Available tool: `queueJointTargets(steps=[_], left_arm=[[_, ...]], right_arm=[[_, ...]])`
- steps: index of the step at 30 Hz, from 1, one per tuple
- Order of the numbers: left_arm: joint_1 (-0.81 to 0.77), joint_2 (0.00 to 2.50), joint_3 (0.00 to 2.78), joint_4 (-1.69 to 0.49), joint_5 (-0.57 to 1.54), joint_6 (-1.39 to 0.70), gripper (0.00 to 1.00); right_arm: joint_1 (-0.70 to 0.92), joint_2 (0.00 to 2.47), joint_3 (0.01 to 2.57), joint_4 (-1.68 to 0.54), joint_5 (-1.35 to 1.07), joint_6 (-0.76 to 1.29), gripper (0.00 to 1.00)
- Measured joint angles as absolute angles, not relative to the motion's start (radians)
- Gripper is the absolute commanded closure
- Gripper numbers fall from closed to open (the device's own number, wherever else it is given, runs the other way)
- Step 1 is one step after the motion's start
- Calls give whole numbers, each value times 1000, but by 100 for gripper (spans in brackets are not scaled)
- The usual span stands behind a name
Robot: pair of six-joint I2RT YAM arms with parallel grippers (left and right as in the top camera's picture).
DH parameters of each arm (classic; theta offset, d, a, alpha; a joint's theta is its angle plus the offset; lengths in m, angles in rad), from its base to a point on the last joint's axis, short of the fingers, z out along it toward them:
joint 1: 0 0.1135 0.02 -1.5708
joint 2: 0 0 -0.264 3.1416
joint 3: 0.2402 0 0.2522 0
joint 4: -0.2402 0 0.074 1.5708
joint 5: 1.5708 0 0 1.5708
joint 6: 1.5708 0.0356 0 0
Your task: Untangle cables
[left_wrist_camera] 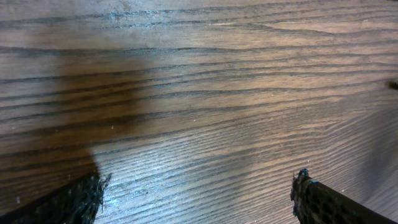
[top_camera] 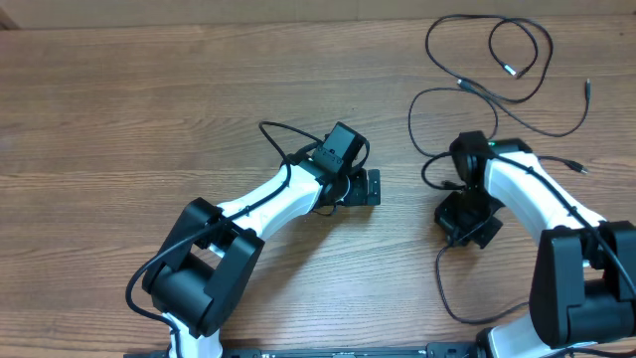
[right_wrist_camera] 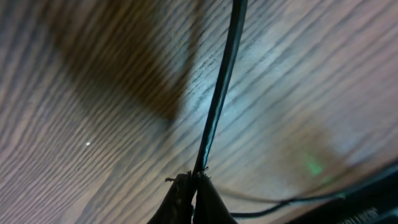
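Observation:
Several thin black cables [top_camera: 525, 97] lie in loose loops at the table's far right, one metal-tipped plug end [top_camera: 511, 71] inside a loop. My right gripper [top_camera: 465, 227] sits below them, shut on one cable. In the right wrist view its fingertips [right_wrist_camera: 194, 179] pinch that cable [right_wrist_camera: 217, 93], which runs straight up and away over the wood. A further stretch of cable [top_camera: 440, 283] trails toward the front edge. My left gripper [top_camera: 371, 187] rests mid-table, open; in the left wrist view its fingers [left_wrist_camera: 78, 199] stand far apart with only bare wood between them [left_wrist_camera: 199, 183].
The wooden table [top_camera: 149, 109] stretches left and back. The white left arm [top_camera: 268, 204] lies diagonally across the middle, and the white right arm [top_camera: 542, 194] stands by the right edge. Thicker black wires run along both arms.

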State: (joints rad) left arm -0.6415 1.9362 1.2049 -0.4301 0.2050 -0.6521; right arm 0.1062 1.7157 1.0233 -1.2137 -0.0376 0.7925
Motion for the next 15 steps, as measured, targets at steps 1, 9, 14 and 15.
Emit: queueJointTargets(steps=[1, 9, 14, 15], left_arm=[[-641, 1936, 1205, -430, 205, -652, 0], [-641, 1936, 1205, -430, 205, -652, 0], [-641, 1936, 1205, -430, 205, -652, 0], [-641, 1936, 1205, -430, 205, -652, 1]], right_arm=[[106, 1716, 1009, -1195, -41, 793, 96], [106, 1716, 976, -1125, -49, 800, 95], [106, 1716, 974, -1096, -48, 801, 95], [107, 1716, 974, -1093, -48, 801, 95]])
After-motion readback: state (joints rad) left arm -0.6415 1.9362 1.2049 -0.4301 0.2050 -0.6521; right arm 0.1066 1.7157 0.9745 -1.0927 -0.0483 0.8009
